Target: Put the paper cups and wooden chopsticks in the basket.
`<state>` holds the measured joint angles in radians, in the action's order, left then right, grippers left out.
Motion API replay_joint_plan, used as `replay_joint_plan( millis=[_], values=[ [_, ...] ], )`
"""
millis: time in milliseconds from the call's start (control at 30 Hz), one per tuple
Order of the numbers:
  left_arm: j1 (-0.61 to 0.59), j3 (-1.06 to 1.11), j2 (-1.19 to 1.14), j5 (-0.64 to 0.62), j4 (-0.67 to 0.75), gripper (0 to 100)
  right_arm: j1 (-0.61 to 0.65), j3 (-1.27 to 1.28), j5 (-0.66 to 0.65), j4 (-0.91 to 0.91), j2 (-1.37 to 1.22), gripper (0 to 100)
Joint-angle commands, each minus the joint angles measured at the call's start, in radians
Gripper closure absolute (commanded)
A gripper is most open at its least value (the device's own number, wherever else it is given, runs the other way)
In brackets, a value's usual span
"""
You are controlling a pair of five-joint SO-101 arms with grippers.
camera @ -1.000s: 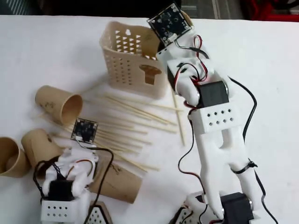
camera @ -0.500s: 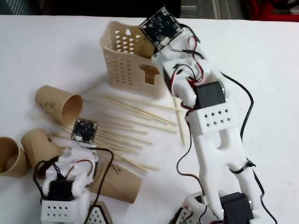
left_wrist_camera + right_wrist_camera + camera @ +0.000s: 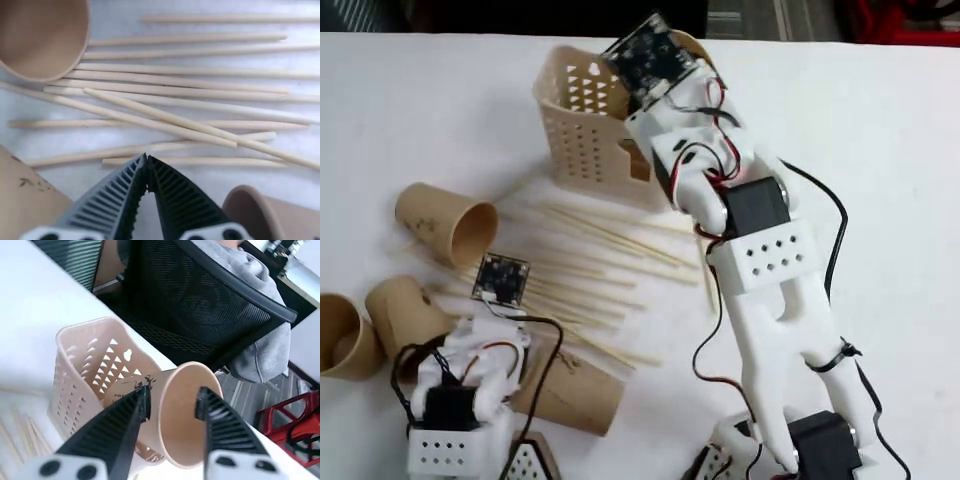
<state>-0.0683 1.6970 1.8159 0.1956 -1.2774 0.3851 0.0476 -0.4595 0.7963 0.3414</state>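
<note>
My right gripper [image 3: 172, 391] is open at the rim of a brown paper cup [image 3: 186, 412], which has its mouth towards the camera. The cup hangs tilted at the far rim of the cream perforated basket [image 3: 85, 370]. From above, that cup's rim [image 3: 697, 44] peeks out behind the right wrist, over the basket [image 3: 582, 122]. My left gripper [image 3: 147, 167] is shut and empty, just above the scattered wooden chopsticks [image 3: 185, 90]. Several paper cups lie on their sides at the left: one [image 3: 445, 222] beside the chopsticks [image 3: 600, 268], one [image 3: 570, 392] under the left arm.
Two more cups [image 3: 405, 308] [image 3: 340, 335] lie at the table's left edge. The right arm [image 3: 770, 300] stretches across the middle of the white table [image 3: 880, 150]. A black mesh chair [image 3: 200, 300] stands behind the table's far edge.
The right arm has swung left, from the basket's right end to above its opening. The left arm has kept still.
</note>
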Motion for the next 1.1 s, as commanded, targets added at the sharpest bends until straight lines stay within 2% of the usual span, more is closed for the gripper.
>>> replay_joint_plan(
  millis=[0, 200, 433, 500, 567, 633, 700, 833, 1067],
  values=[
    [0.001, -0.003, 0.007, 0.006, -0.005, 98, -0.018, -0.058, 0.075, 0.028, 0.002, 76.6],
    [0.001, -0.003, 0.007, 0.006, -0.005, 98, -0.019, -0.058, 0.176, 0.041, -0.018, 75.8],
    [0.001, -0.003, 0.007, 0.006, -0.005, 98, -0.033, -0.058, 0.184, 0.035, -0.147, 76.0],
    [0.001, -0.003, 0.007, 0.006, -0.005, 98, -0.031, -0.060, 0.183, 0.035, -0.159, 80.0],
    [0.001, -0.003, 0.007, 0.006, -0.005, 98, -0.031, -0.078, 0.173, 0.035, -0.162, 89.2],
    [0.001, -0.003, 0.007, 0.006, -0.005, 98, -0.033, -0.109, 0.101, 0.035, -0.165, 99.0],
    [0.001, -0.003, 0.007, 0.006, -0.005, 98, -0.035, -0.127, -0.018, 0.039, -0.166, 95.8],
    [0.001, -0.003, 0.007, 0.006, -0.005, 98, -0.030, -0.133, -0.190, 0.038, -0.162, 97.8],
    [0.001, -0.003, 0.007, 0.006, -0.005, 98, -0.039, -0.126, -0.261, 0.048, -0.168, 98.1]
  ],
)
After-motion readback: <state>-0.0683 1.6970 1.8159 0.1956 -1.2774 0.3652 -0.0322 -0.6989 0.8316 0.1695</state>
